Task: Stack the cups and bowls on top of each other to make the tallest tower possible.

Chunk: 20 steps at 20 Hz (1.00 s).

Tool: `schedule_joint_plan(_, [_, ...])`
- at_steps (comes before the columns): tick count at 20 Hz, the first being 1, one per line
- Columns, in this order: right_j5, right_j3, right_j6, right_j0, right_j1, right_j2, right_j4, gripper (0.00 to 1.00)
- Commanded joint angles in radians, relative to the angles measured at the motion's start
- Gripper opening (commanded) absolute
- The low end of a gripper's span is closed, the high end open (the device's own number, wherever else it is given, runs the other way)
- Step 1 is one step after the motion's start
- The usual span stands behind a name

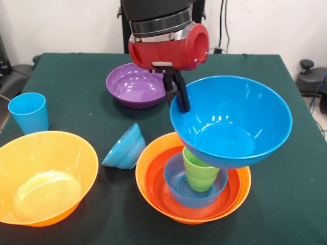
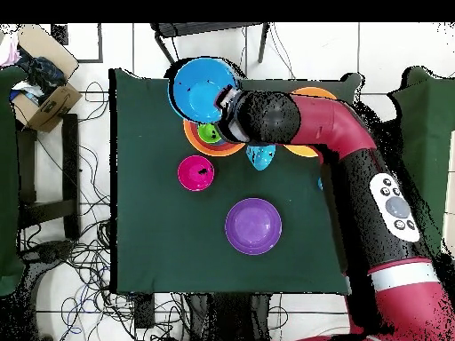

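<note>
The big blue bowl hangs in the air, tilted so that its mouth faces the camera in the front view, and the gripper is clamped on its rim at about ten o'clock, one finger inside the wall and one outside. Directly under it, toward six o'clock, sits the tower: an orange bowl with a red-orange bowl nested in it, a smaller blue bowl inside that, and the lime green cup standing mouth-up at the centre. The held bowl's underside appears to touch or nearly touch the cup's rim; I cannot tell which.

The coming move, as I judge it, turns on this: the bowl hangs from the gripper on one side only, so its centre lies toward four o'clock of the fingers, and its tilt must be levelled over the cup or it will slide off.

Around the tower, in the front view: two nested blue bowls lie on their side at nine o'clock, a second big orange bowl beyond them, the light blue cup at ten o'clock, and the purple bowl at eleven. The overhead view also shows a pink-red bowl on the green table. None blocks the descent.
</note>
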Motion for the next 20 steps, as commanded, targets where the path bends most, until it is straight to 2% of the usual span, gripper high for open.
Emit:
schedule_joint_plan(1, [-0.053,0.052,-0.22,-0.007,0.046,0.056,-0.082,0.0])
schedule_joint_plan(20, [-0.034,0.054,-0.217,-0.018,0.03,0.053,-0.119,0.0])
